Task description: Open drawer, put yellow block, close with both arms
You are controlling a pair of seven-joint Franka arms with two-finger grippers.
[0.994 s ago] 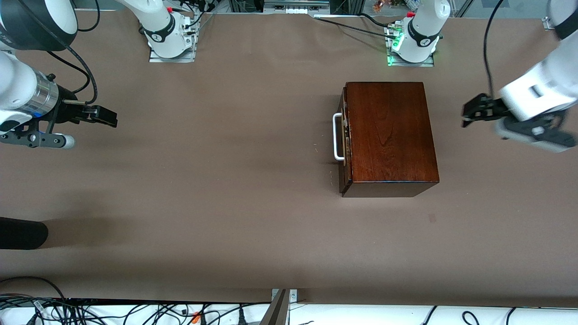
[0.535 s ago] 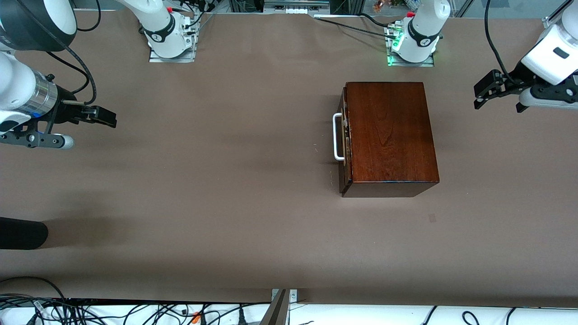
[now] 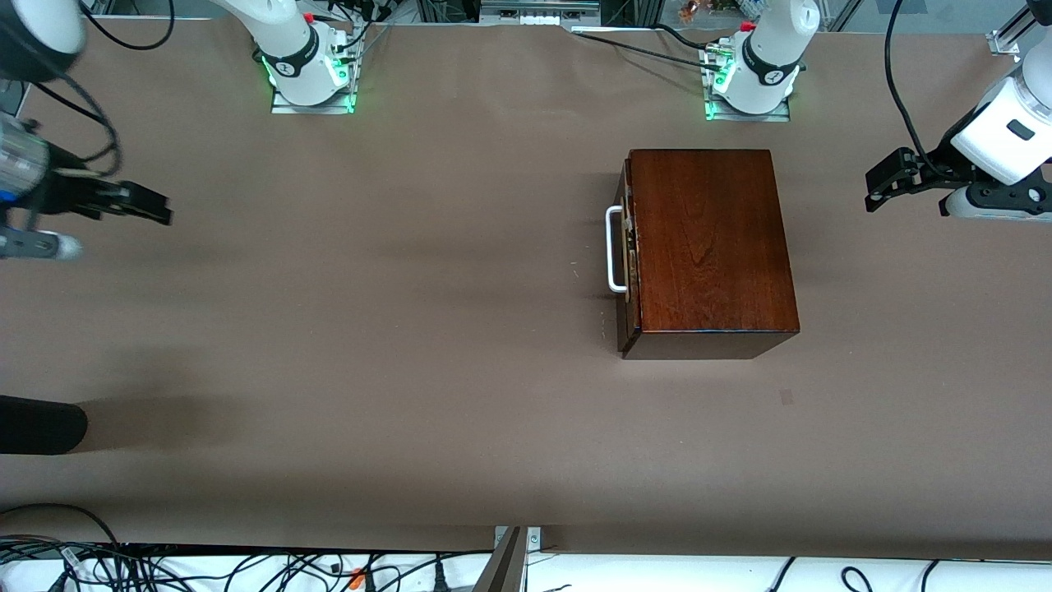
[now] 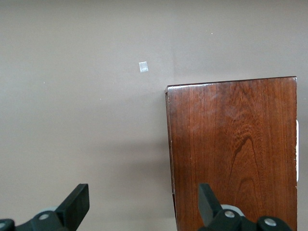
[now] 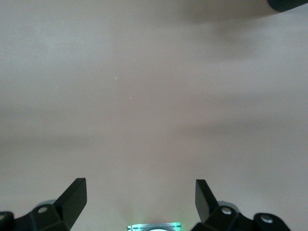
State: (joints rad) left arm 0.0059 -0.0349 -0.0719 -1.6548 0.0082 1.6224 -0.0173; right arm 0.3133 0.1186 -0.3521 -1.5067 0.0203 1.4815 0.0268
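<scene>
- Left gripper: hangs over bare table at the left arm's end, just beside the wooden box; fingers spread apart and empty, as the left wrist view confirms (one finger tip shows over the box top, the other over the table).
- Right gripper: hangs over bare table at the right arm's end, well apart from the box; fingers released wide, nothing between them.
- Drawer: appears pushed in, or nearly so, its dark front about level with the box face; the white handle points toward the right arm's end of the table.
- Yellow block: not visible in any view; its place cannot be told.
- Table: brown cover, with a dark rounded object at the edge of the front view, near the right arm's end.
- Step in hand (a judgement): no task thing is touched, and whether the drawer awaits opening or is already closed on the block cannot be told.
- Next move, if opening: one gripper must come level with the handle, close across its bar, and pull straight out toward the right arm's end, while the box stays put.
</scene>
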